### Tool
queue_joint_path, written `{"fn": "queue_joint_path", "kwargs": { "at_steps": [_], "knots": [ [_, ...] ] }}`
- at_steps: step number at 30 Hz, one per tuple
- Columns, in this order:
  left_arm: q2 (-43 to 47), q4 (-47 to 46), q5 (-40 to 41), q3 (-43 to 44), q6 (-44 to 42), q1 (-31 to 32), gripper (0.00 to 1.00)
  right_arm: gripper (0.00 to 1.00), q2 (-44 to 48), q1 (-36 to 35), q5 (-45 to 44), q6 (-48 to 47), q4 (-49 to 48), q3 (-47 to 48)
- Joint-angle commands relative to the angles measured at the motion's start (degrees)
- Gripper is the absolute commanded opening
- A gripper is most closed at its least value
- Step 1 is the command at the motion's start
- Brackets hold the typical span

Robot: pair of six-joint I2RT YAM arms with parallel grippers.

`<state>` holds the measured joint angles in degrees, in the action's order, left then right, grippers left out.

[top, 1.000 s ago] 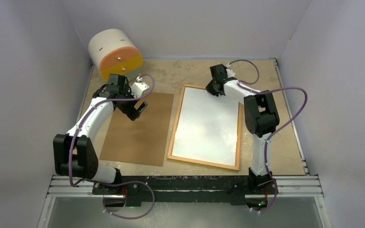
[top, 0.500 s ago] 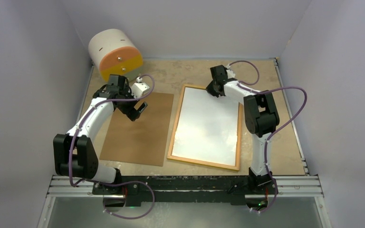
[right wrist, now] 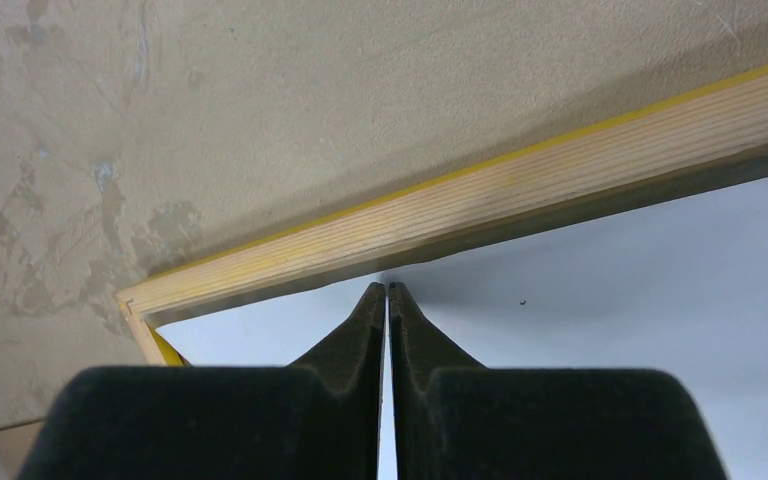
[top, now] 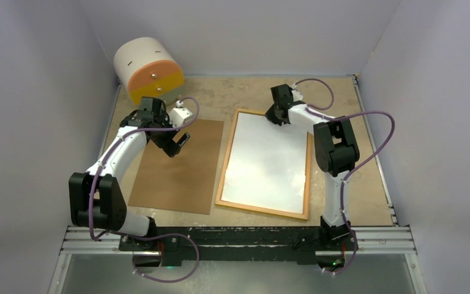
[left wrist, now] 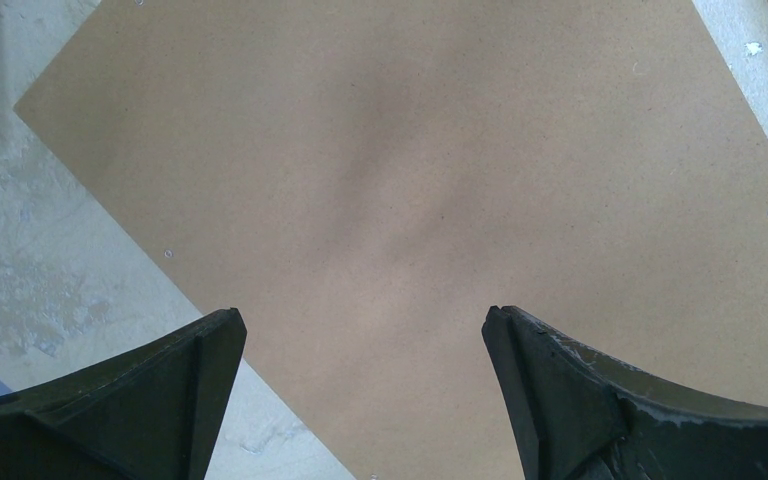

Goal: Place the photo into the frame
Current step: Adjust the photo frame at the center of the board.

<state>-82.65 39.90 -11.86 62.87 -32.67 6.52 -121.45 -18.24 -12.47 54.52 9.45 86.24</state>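
The frame (top: 225,160) lies face down right of centre, its wood-coloured back rim (right wrist: 480,205) up and a thin yellow edge showing. The photo (top: 266,162) lies white side up inside it, filling the opening (right wrist: 610,290). My right gripper (top: 273,114) is shut with nothing seen between its fingers. Its tips (right wrist: 387,287) rest at the photo's far edge, just inside the rim near the far left corner. My left gripper (top: 179,144) hangs open over the brown backing board (left wrist: 410,150), holding nothing (left wrist: 360,325).
The brown backing board (top: 177,174) lies flat left of the frame. A white cylinder with an orange face (top: 148,68) stands at the back left corner. Grey walls close in three sides of the table.
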Motion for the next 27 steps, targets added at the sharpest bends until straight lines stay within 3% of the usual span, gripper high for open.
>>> {"fn": "queue_joint_path", "kwargs": {
  "at_steps": [1,9,15,20,27],
  "knots": [
    [0.71,-1.05,-1.70,-0.04,-1.13,0.16,1.00,0.07,-5.44,0.92,-2.92,-1.85,6.27,-1.85],
    [-0.06,-1.03,-3.96,0.19,-1.00,0.29,1.00,0.06,-7.11,1.53,-1.40,-3.94,11.26,2.07],
    [-3.08,-1.48,-6.32,2.65,-0.05,3.32,1.00,0.14,1.29,1.76,3.02,-7.72,6.98,2.61],
    [-5.24,-3.25,-5.24,1.28,-0.07,11.32,1.00,0.28,1.94,2.25,3.07,-11.29,7.17,9.28],
    [-5.10,-2.87,-1.93,-2.75,-1.62,22.59,1.00,0.28,-4.89,4.09,5.65,-12.65,8.30,17.01]
  ]
}}
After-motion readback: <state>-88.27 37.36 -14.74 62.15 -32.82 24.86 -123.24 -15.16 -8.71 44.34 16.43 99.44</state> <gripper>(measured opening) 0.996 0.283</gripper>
